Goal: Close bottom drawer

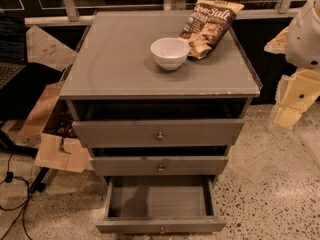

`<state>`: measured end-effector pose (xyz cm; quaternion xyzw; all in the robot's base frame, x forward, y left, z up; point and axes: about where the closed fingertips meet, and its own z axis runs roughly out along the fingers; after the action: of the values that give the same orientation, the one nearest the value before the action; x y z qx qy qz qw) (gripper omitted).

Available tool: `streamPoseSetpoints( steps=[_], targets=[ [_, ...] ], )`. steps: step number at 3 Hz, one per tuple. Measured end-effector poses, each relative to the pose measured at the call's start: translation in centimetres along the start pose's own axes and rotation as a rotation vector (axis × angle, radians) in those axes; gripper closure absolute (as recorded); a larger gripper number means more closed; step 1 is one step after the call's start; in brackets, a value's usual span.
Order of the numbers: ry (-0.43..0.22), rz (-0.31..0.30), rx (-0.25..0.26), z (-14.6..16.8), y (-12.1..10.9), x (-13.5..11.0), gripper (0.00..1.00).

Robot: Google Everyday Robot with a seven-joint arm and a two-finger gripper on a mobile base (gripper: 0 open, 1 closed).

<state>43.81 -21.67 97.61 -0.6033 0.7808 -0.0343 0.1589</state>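
The claw (296,95) hangs at the right edge; whether it is apart or together cannot be told. Bottom centre, the bottom drawer (160,204) stands pulled out, empty. It is probably light, stiff wood, best pushed on its flat front near the knob (161,229).

White rounded arm (306,31); cream hand (295,100), right edge.

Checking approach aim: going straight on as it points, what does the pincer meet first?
Probably the speckled floor beside the cabinet; the pincer, at the picture's right edge, points down-left, depth unclear.
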Motion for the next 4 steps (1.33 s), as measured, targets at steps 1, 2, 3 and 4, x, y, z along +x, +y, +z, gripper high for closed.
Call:
streamPoseSetpoints(
  steps=[1,2,3,4],
  targets=[
    [0.0,0.0,0.0,0.0,0.0,0.0,0.0],
    [-0.043,0.011,-0.019,0.9,0.4,-0.2,0.0],
    [-0.152,0.062,-0.051,3.5,1.8,-0.4,0.0],
    [-0.282,0.127,-0.07,6.5,3.0,-1.6,0.0]
  ],
)
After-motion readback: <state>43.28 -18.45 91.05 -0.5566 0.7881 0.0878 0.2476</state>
